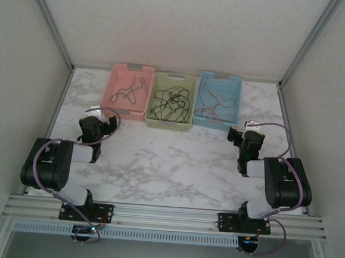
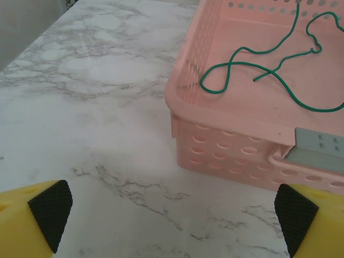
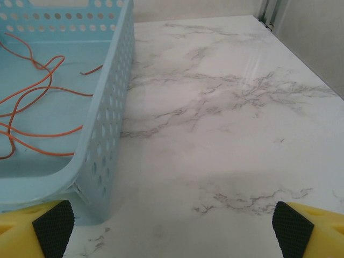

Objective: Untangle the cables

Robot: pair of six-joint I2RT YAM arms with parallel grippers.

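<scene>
1. Cables (image 1: 170,102): black knot in middle basket (image 1: 170,126); strays in pink basket (image 2: 226,145) left, blue basket (image 3: 107,134) right of it.
2. Left pincer (image 2: 172,215), right pincer (image 3: 172,226): apart, empty, nearer than it.
3. Risk: pinching several thin strands tightens the knot.

I can't read any text, brand or number from here. The grey tag (image 2: 321,150) on the pink basket (image 2: 226,153) has small marks, too blurred to read.
</scene>
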